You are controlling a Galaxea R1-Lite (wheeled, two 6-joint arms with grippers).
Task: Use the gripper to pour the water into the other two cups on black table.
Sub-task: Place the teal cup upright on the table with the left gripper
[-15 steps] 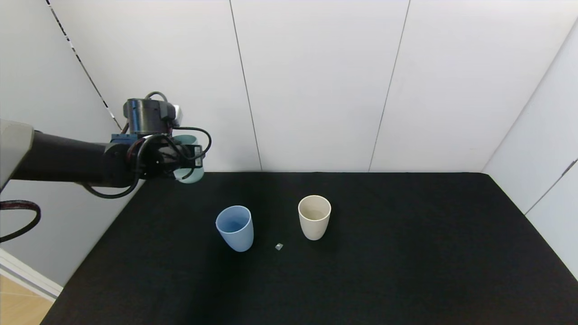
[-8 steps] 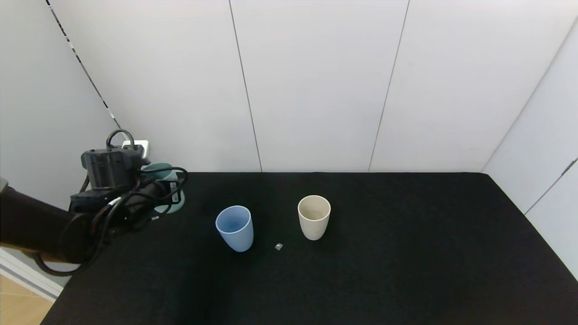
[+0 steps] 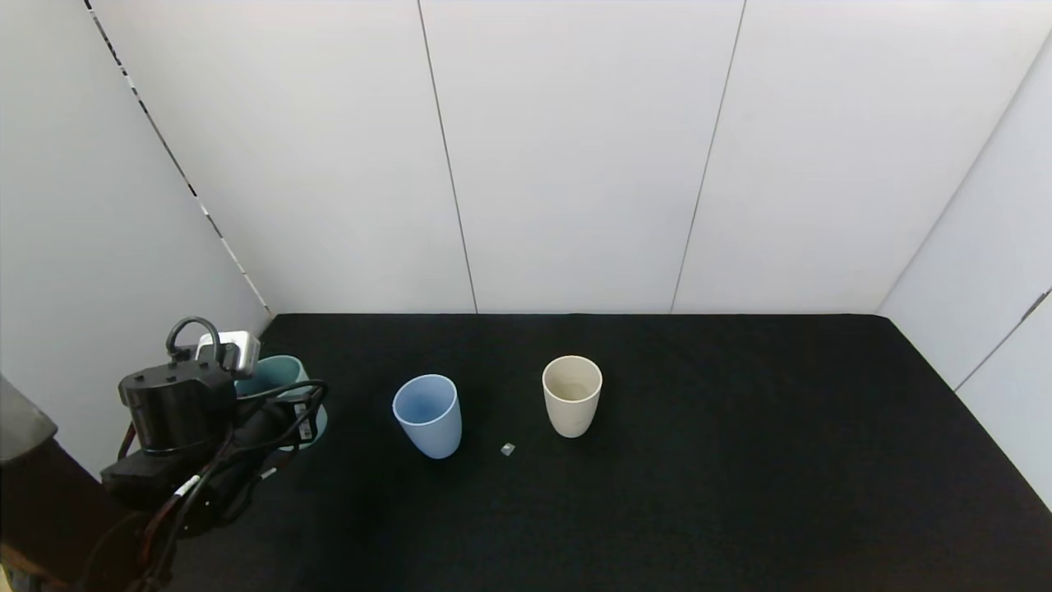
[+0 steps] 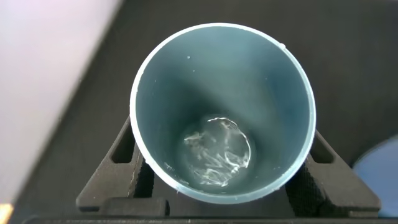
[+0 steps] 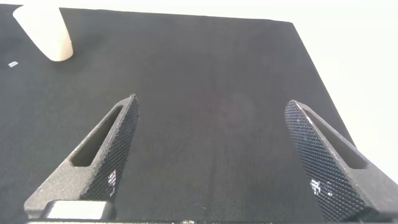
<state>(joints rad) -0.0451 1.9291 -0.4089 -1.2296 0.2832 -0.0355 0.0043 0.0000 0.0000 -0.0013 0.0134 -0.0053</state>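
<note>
Teal cup (image 4: 222, 109) clamped in left gripper (image 3: 275, 411), little water left; blue cup (image 3: 427, 413) & beige cup (image 3: 572, 395) prob. filled; right gripper (image 5: 217, 158) spread wide, idle.

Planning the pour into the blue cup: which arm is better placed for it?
Left, probably. Its claw is shut on the teal cup, which holds a little water, beside the blue cup. The right claw is open, holds nothing and is out of the head view.

No readable text, labels or numbers anywhere.
</note>
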